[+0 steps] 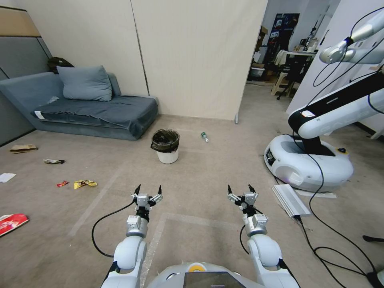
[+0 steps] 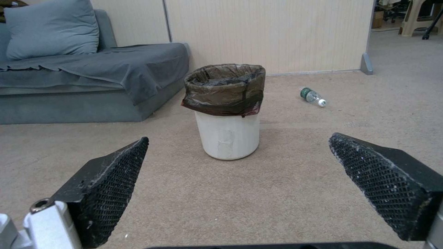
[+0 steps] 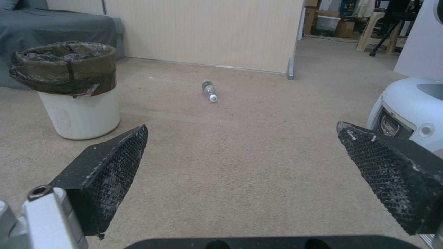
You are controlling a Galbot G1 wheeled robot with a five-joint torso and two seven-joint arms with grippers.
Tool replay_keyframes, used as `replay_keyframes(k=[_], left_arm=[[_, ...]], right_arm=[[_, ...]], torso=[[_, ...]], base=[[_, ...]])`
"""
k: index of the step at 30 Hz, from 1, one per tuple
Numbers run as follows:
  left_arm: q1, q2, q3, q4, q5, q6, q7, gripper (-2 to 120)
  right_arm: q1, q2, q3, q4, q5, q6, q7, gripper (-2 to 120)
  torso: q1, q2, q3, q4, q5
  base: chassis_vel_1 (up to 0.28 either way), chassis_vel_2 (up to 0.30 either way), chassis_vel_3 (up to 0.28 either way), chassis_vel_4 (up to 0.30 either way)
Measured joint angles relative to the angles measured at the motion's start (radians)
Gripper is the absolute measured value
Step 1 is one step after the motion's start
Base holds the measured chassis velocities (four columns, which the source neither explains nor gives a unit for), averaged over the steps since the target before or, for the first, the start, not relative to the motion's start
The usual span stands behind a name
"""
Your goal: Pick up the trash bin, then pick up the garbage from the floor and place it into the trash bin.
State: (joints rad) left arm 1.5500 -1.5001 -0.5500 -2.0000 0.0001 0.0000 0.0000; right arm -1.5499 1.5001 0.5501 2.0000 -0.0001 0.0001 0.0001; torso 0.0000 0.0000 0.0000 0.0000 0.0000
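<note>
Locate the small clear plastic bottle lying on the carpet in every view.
Head view: small clear plastic bottle, right of the white bin with black liner.
Left wrist view: bottle on carpet beyond the bin.
Right wrist view: bottle mid-floor.
Shared landmark: the bin.

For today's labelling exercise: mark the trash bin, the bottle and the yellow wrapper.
trash bin (image 2: 228, 138), left wrist view, white side wall.
bottle (image 3: 209, 91), right wrist view, clear body.
yellow wrapper (image 1: 85, 183), head view, crumpled middle.

Matt white plastic trash bin (image 2: 228, 138), crinkly glossy bag (image 2: 225, 90), rough carpet (image 1: 208, 176)
</note>
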Motion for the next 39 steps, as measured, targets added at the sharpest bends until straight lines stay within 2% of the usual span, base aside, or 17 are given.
replay_keyframes(k=[11,14,15,17,18,22,23,26,28,29,32,34,39], left_arm=[[0.003,-0.001,0.003,-0.008,0.002,0.006,-0.004,100],[0.028,-0.009,0.029,-0.094,0.045,0.077,-0.050,100],[0.028,-0.009,0.029,-0.094,0.045,0.077,-0.050,100],[0.048,-0.015,0.050,-0.161,0.078,0.134,-0.086,100],[0.048,-0.015,0.050,-0.161,0.078,0.134,-0.086,100],[0.096,-0.031,0.100,-0.322,0.159,0.269,-0.173,100],[0.096,-0.031,0.100,-0.322,0.159,0.269,-0.173,100],[0.127,-0.041,0.133,-0.424,0.213,0.357,-0.227,99],[0.132,-0.037,0.145,-0.437,0.228,0.379,-0.231,99],[0.135,-0.032,0.153,-0.439,0.236,0.393,-0.233,100],[0.136,-0.028,0.158,-0.439,0.240,0.396,-0.234,100],[0.134,-0.026,0.161,-0.437,0.241,0.395,-0.233,100],[0.132,-0.021,0.165,-0.432,0.246,0.390,-0.227,100]], right_arm=[[-0.006,0.001,-0.001,0.009,-0.004,0.000,0.001,100],[-0.066,0.025,-0.008,0.092,-0.061,0.008,0.017,100],[-0.066,0.025,-0.008,0.092,-0.061,0.008,0.017,100],[-0.115,0.044,-0.014,0.162,-0.109,0.016,0.031,100],[-0.115,0.044,-0.014,0.162,-0.109,0.016,0.031,100],[-0.231,0.091,-0.030,0.325,-0.221,0.036,0.064,100],[-0.231,0.091,-0.030,0.325,-0.221,0.036,0.064,100],[-0.277,0.108,-0.036,0.389,-0.265,0.044,0.077,100],[-0.279,0.108,-0.036,0.391,-0.268,0.044,0.078,100],[-0.280,0.108,-0.036,0.393,-0.269,0.044,0.078,100],[-0.280,0.108,-0.036,0.393,-0.268,0.047,0.078,100],[-0.279,0.108,-0.034,0.379,-0.235,0.092,0.060,100],[-0.274,0.108,-0.030,0.355,-0.194,0.134,0.038,100]], torso=[[0.000,0.000,0.000,0.0000,-0.0001],[0.000,0.000,0.000,0.0000,0.0001],[0.000,0.000,0.000,0.0000,0.0001],[0.000,0.000,0.000,-0.0001,0.0000],[0.000,0.000,0.000,-0.0001,0.0000],[0.000,0.000,0.000,-0.0001,0.0000],[0.000,0.000,0.000,-0.0001,0.0000],[0.000,0.000,0.000,0.0001,0.0002],[0.000,0.000,0.000,0.0003,0.0008],[0.000,0.000,0.000,0.0003,-0.0003],[0.000,0.000,0.000,0.0000,0.0004],[0.000,0.000,0.000,0.0000,-0.0003],[0.000,0.000,0.000,0.0001,0.0002]], base=[[0.000,0.000,0.000,0.000],[0.000,0.000,0.000,0.000],[0.000,0.000,0.000,0.000],[0.000,0.000,0.000,0.000],[0.000,0.000,0.000,0.000],[0.000,0.000,0.000,0.000],[0.000,0.000,0.000,0.000],[0.000,0.000,0.000,0.000],[0.000,0.000,0.000,0.000],[0.000,0.000,0.000,0.000],[0.000,0.000,0.000,0.000],[0.000,0.000,0.000,0.000],[0.000,0.000,0.000,0.000]])
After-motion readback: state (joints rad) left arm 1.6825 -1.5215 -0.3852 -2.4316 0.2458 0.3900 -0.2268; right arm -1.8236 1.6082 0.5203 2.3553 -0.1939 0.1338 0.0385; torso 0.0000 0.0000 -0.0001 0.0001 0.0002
